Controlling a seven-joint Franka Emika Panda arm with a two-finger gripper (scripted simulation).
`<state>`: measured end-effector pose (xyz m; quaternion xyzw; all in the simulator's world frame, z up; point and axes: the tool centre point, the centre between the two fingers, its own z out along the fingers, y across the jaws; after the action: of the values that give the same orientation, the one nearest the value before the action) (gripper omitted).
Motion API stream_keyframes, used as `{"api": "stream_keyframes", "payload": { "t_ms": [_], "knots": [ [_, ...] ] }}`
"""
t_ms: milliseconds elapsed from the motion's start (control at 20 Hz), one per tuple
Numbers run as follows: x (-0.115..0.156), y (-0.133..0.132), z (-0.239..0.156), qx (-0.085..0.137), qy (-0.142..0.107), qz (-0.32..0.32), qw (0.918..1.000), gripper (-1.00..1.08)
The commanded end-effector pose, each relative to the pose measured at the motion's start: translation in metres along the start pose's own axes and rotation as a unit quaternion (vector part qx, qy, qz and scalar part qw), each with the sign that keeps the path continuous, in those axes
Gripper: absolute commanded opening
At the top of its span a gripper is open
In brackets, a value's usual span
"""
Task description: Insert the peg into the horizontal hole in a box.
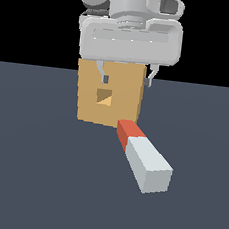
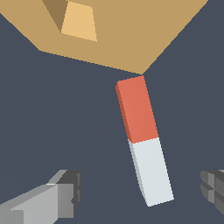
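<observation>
Step in hand: approach, before the grasp. The grey two-fingered pincer hangs spread and empty in the upper centre of the exterior view, above the counter.

The long square-sectioned grey-white peg with a red-orange end lies flat at lower right of centre. Its long axis runs diagonally — red end toward the tan cube-like box, just beside its lower right corner, and off line with the small square hole.

Next move, by judgement: descend, straddle the peg, close.
</observation>
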<state>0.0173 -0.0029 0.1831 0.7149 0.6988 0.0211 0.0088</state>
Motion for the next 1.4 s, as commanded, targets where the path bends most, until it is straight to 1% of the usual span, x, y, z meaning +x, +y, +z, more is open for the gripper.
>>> {"api": "stream_keyframes", "payload": {
  "t_ms": [0, 400, 700, 1000, 1350],
  "knots": [
    [0.0, 0.0, 0.0, 0.0, 0.0, 0.0, 1.0, 1.0],
    [-0.008, 0.006, 0.015, 0.003, -0.001, -0.016, 0.9999, 1.0],
    [-0.024, 0.019, 0.045, 0.009, -0.002, -0.048, 0.9988, 1.0],
    [-0.041, 0.037, 0.081, 0.016, -0.004, -0.087, 0.9961, 1.0],
    [-0.051, 0.05, 0.105, 0.021, -0.006, -0.113, 0.9934, 1.0]
  ]
}}
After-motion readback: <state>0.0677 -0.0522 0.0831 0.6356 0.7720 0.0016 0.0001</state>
